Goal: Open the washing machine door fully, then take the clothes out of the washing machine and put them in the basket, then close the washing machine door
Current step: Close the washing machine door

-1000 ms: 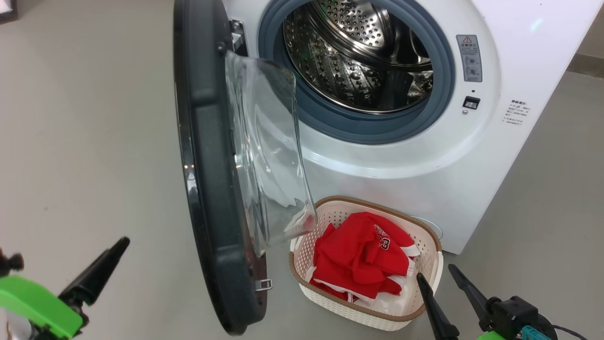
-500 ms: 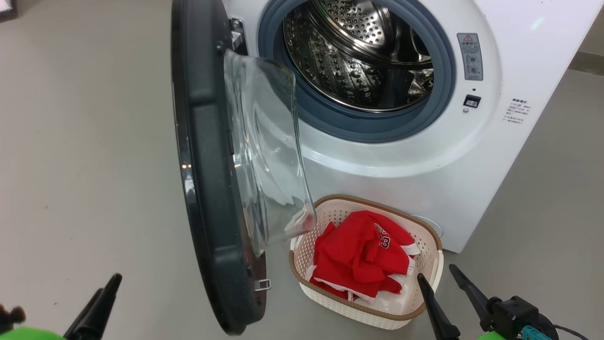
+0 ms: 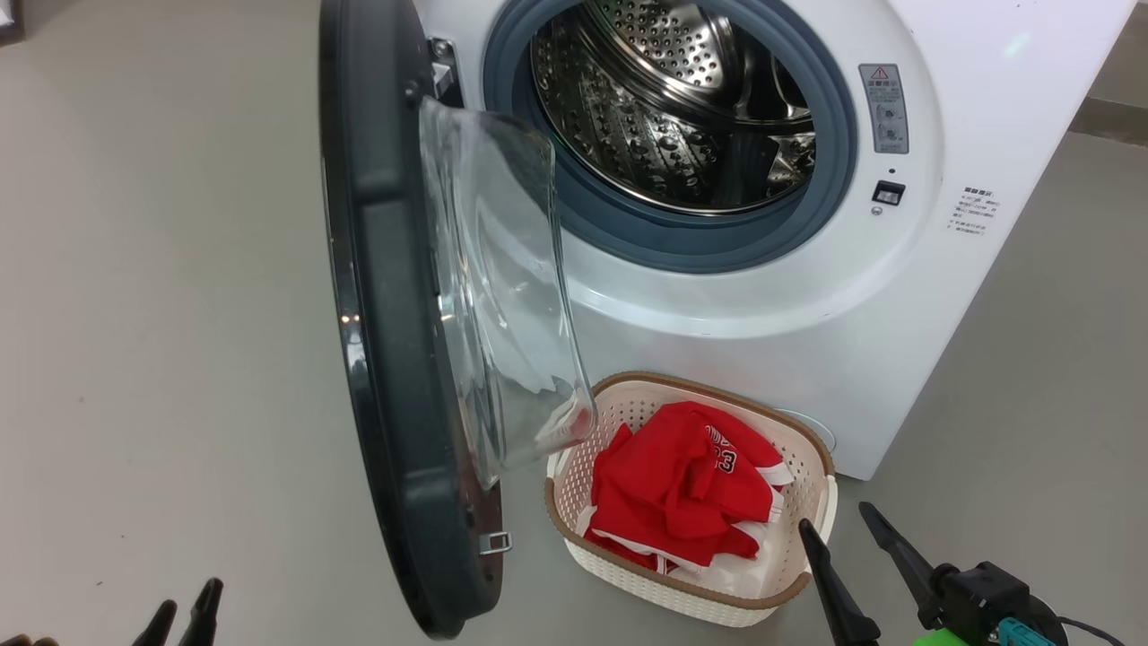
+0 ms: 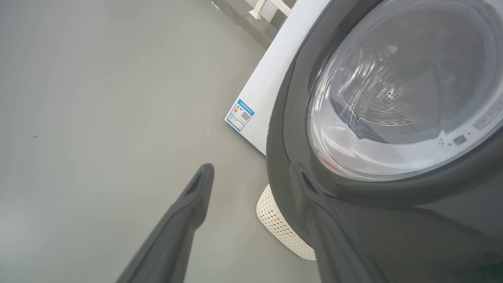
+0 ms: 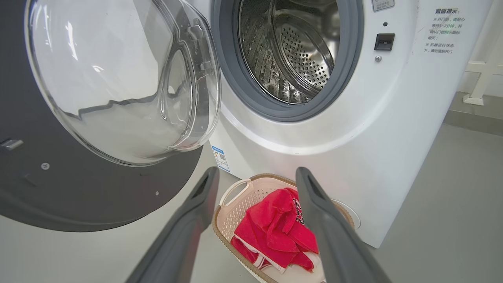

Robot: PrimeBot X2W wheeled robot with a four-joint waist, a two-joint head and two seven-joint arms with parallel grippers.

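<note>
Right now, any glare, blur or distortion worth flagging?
Head view: sharp, evenly lit, glints on the steel drum. Left wrist view: a dark finger blends into the black washing machine door, reflections veil its glass window. Right wrist view: streaky reflections in that window; right gripper slightly soft close up.

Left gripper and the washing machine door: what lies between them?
Bare grey floor, seen in the head view between the left gripper and the washing machine door, which stands open.
</note>
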